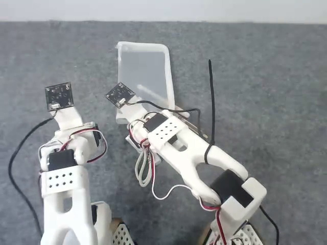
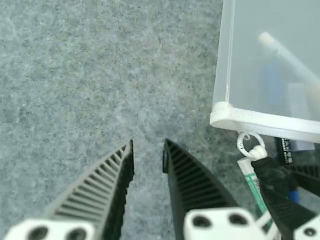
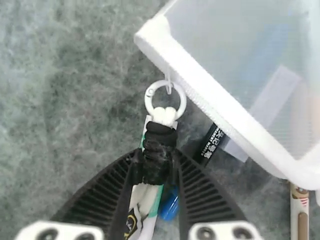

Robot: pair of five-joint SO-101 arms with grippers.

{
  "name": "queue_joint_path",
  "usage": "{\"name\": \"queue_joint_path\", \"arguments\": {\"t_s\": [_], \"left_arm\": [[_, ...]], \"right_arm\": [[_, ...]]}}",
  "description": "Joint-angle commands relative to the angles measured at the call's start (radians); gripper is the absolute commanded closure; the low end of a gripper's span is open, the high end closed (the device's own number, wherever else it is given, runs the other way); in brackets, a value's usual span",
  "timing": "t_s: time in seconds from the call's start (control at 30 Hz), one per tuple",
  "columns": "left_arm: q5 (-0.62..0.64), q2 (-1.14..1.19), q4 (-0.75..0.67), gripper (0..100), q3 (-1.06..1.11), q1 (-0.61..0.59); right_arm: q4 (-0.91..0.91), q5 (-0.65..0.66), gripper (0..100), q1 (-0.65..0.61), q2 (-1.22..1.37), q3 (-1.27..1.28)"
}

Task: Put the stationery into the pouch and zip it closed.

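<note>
White printed characters run along the black pen (image 3: 212, 142) that pokes out from beneath the zipper edge of the pouch (image 3: 210, 100); they are too small to read reliably

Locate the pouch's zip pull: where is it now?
Right wrist view: the zip pull is pinched in the right gripper at the corner of the pouch.

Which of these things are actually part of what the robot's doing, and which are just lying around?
Part of the job: pouch; its zip pull cord, clamped in the right gripper; pens at the pouch's zip edge; left gripper, open beside the pouch.
Just lying about: black cable; grey mat.
</note>
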Motion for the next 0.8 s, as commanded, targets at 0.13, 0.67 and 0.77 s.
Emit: {"name": "queue_joint_path", "arguments": {"t_s": [0.13, 0.67, 0.77], "left_arm": [[-0.017, -0.038, -0.028, 91, -0.012, -0.008], [-0.014, -0.043, -0.003, 80, 0.004, 0.02], [-0.014, -0.044, 0.012, 76, 0.001, 0.023]], "right_arm": [[0.008, -0.009, 94.9, 0.001, 0.01, -0.037], [0.147, 0.06, 99.2, 0.004, -0.13, -0.031], [0.153, 0.06, 99.2, 0.005, -0.159, -0.012]]}}
